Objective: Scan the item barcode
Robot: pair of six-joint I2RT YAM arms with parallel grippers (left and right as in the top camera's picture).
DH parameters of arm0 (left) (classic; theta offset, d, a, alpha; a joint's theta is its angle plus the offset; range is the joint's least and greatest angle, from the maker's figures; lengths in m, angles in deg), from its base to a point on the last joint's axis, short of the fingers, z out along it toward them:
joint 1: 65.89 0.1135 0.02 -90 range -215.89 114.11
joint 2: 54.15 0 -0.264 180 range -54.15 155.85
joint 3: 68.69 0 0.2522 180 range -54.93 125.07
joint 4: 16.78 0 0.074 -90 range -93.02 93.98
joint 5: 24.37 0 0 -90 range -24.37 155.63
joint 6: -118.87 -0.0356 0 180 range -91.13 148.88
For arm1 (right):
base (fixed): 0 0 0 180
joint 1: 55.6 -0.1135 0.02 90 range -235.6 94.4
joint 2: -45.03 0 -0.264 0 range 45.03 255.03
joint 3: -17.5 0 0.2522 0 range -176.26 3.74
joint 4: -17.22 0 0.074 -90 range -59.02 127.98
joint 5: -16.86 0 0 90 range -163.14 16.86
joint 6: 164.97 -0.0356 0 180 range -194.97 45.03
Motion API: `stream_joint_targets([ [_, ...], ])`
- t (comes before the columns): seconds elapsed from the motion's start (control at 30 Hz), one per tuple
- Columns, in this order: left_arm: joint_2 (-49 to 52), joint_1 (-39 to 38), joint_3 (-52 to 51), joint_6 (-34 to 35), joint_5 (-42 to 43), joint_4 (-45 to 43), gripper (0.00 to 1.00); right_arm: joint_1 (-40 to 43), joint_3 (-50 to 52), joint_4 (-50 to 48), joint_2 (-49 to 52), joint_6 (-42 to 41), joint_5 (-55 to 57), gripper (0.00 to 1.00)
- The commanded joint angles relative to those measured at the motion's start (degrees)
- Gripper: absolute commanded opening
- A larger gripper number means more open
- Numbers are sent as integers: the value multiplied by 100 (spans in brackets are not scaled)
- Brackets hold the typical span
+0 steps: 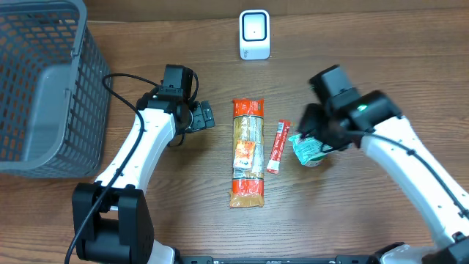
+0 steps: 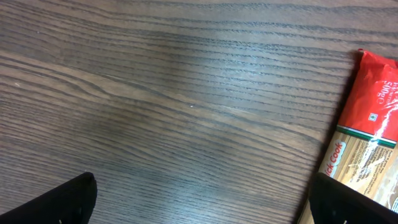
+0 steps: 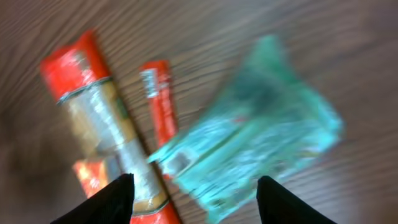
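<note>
Under right gripper (image 3: 196, 182), jaws apart, nothing clamped, lay teal packet (image 1: 305, 149); red stick (image 1: 277, 146) just beside packet; open table (image 1: 381, 66) beyond packet.

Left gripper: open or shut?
Open. In the left wrist view the left gripper has its fingers far apart, only bare table between them.

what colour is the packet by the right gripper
The packet is teal green with a pale label; the right wrist view shows it best, though blurred.
</note>
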Motion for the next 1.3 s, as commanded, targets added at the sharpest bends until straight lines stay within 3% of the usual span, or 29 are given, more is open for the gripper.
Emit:
stream_joint_targets([
  [0.0,-70,-7,52,22,9,-4,100,151,181,24,11,-562,11,64],
  [0.2,-70,-7,52,22,9,-4,100,160,540,24,11,-1130,31,53],
  [0.47,-70,-7,52,22,9,-4,100,160,754,52,11,-1794,31,53],
  [1.27,-70,-7,52,22,9,-4,100,17,787,-39,94,-2227,225,45],
])
